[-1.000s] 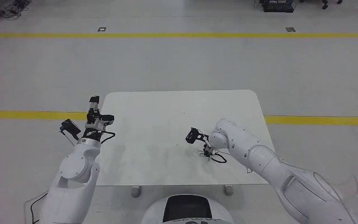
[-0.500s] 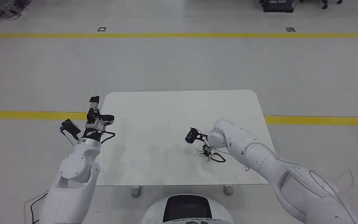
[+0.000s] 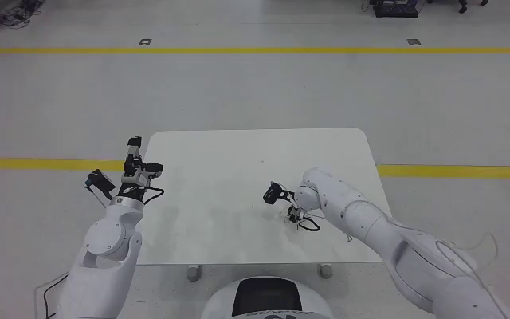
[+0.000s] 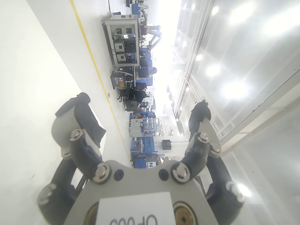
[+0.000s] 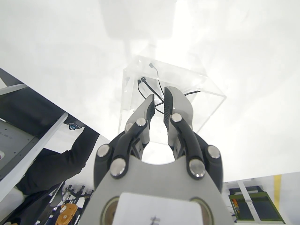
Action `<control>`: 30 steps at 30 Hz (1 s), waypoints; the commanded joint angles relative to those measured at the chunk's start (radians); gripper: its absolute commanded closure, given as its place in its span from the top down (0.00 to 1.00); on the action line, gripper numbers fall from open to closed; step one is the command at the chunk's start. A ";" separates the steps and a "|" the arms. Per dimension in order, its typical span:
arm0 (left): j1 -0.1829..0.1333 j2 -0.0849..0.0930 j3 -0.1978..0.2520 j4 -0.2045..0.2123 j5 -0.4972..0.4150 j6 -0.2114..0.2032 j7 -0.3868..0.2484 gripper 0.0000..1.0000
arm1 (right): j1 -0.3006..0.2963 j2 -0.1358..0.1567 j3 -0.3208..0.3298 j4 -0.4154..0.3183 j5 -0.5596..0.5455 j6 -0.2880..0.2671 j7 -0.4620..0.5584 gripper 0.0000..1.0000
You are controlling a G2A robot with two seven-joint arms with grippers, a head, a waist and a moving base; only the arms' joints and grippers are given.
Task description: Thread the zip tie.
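While the left arm hangs at the near left corner of the desk, the work to watch is on the other side. The left fingers point away from the robot, out toward the far end of the room, just by the desk's left edge. They are spread wide apart, with nothing between them.

Over on the front right part of the desk, the right arm is bent low above the surface. The right fingers point down into a clear box that stands on the desk. Several black zip ties lie in that box, loose and crossing one another. Two of their square heads show toward the side of the box farthest from the wrist.

The fingertips are inside the box's outline, right among the ties. Only a narrow gap separates them, with the ribbed pads facing each other. One thin strand crosses behind that gap. From where I stand the pads do not look closed on it, and I cannot tell whether the tips touch any tie at all.

Seen from above, the right gripper's own black cable loops just beside the fingers, on the robot's right, close under the forearm. Both arms are well apart, one at each side of the desk.
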 commanded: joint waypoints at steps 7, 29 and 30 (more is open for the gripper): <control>0.000 0.000 0.000 0.000 0.000 0.000 0.000 1.00 | 0.013 -0.011 -0.025 0.031 0.022 0.000 -0.015 0.11; 0.000 0.000 0.000 0.000 0.000 0.000 0.000 1.00 | 0.043 -0.035 -0.083 0.094 0.072 0.000 -0.039 0.07; 0.000 0.000 0.000 0.000 0.000 0.000 0.000 1.00 | 0.044 -0.036 -0.085 0.095 0.073 0.000 -0.039 0.06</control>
